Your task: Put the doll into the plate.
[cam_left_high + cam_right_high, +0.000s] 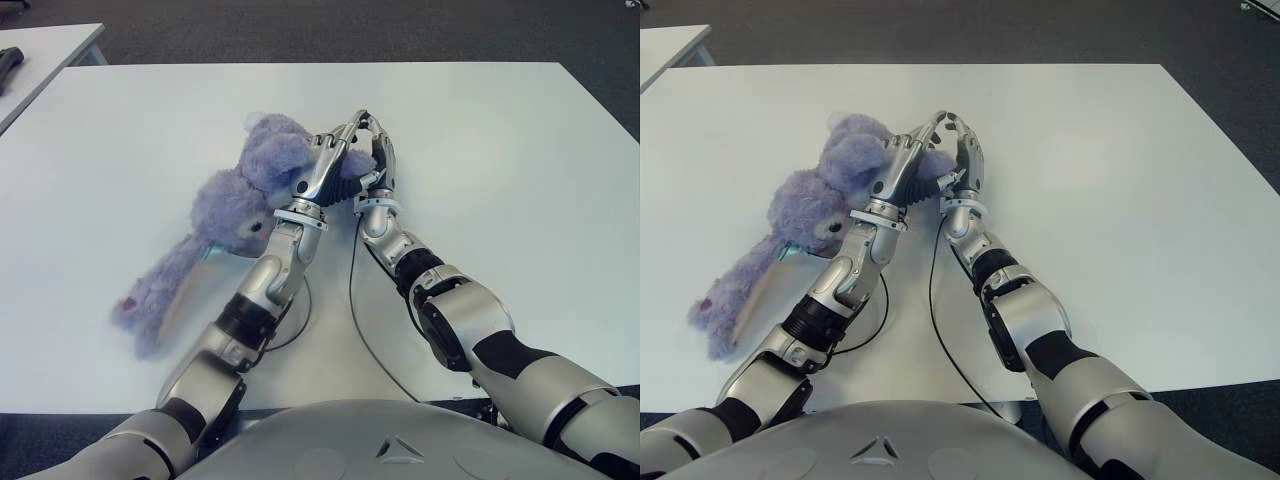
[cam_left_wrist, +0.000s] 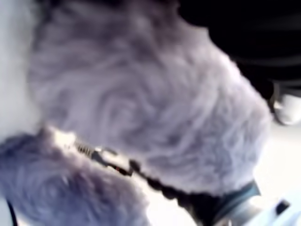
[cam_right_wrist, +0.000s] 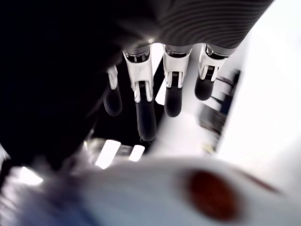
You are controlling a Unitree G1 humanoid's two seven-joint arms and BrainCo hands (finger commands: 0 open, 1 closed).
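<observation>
A purple plush doll [image 1: 235, 205] lies stretched on the white table [image 1: 480, 130], left of centre, with its long limbs trailing toward the near-left edge. My left hand [image 1: 335, 155] lies over the doll's upper end with its fingers curled onto the fur, and purple fur [image 2: 141, 108] fills the left wrist view. My right hand [image 1: 378, 160] stands right beside it, palm toward the doll. Its fingers [image 3: 146, 113] arch over until they meet the left fingertips, and a tuft of fur is pressed between the two hands. No plate shows in any view.
A black cable [image 1: 352, 300] runs across the table near the forearms. A second white table [image 1: 40, 50] with a dark object stands at the far left. Bare tabletop spreads to the right and behind the hands.
</observation>
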